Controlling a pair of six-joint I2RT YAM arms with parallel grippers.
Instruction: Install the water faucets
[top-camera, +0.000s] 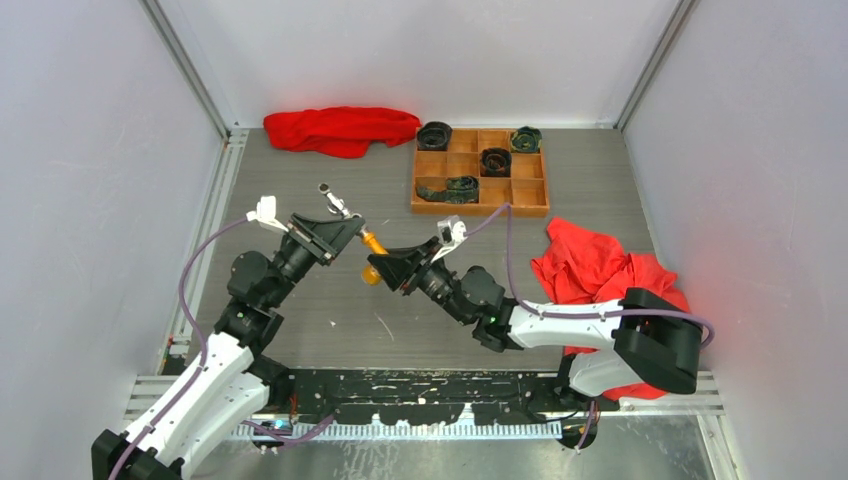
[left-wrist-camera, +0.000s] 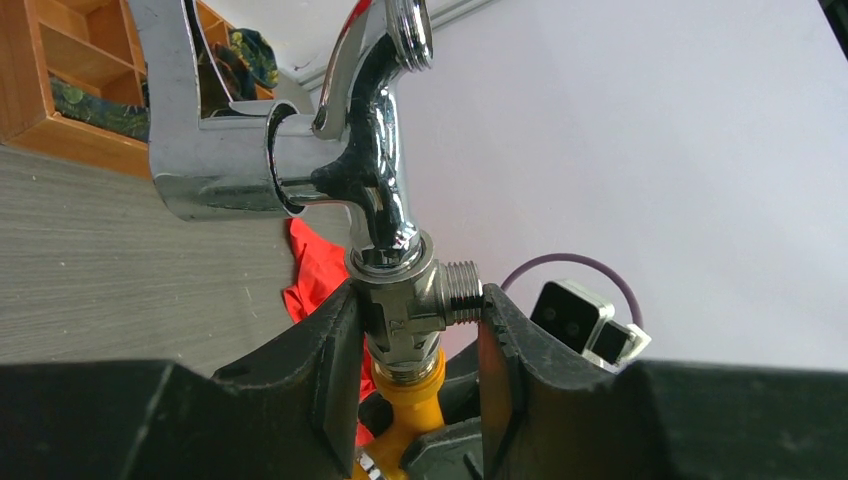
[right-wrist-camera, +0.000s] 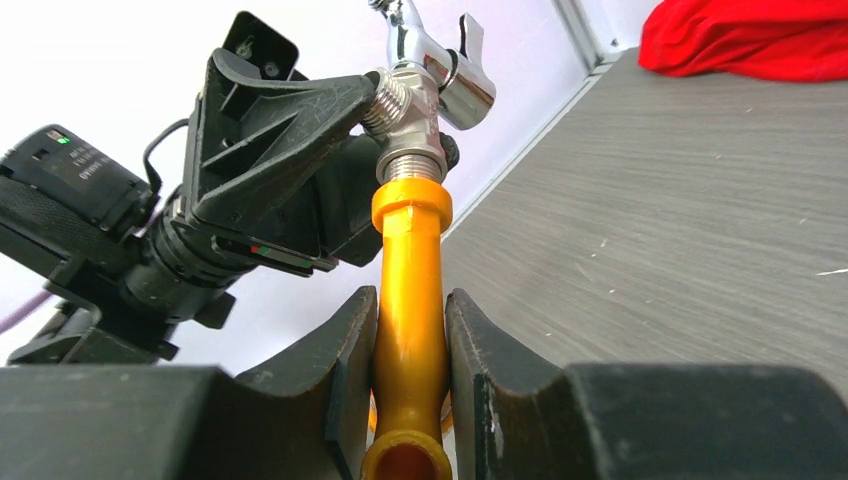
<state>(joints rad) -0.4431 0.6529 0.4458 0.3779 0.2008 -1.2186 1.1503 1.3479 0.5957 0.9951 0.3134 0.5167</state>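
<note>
Chrome faucet (left-wrist-camera: 385, 190), pinched in my left hand (left-wrist-camera: 415, 325), meets the orange-yellow faucet (right-wrist-camera: 410, 250) clamped in my right hand (right-wrist-camera: 410, 335) above the table (top-camera: 330, 320), mid-joining by my reckoning, the next move likely calling for a straight, steady twist along the thread.

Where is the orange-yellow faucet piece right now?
Orange-yellow faucet piece: mid-air at the top view's centre, its stem clamped in the right gripper, its upper end meeting the silver faucet in the left gripper.
</note>
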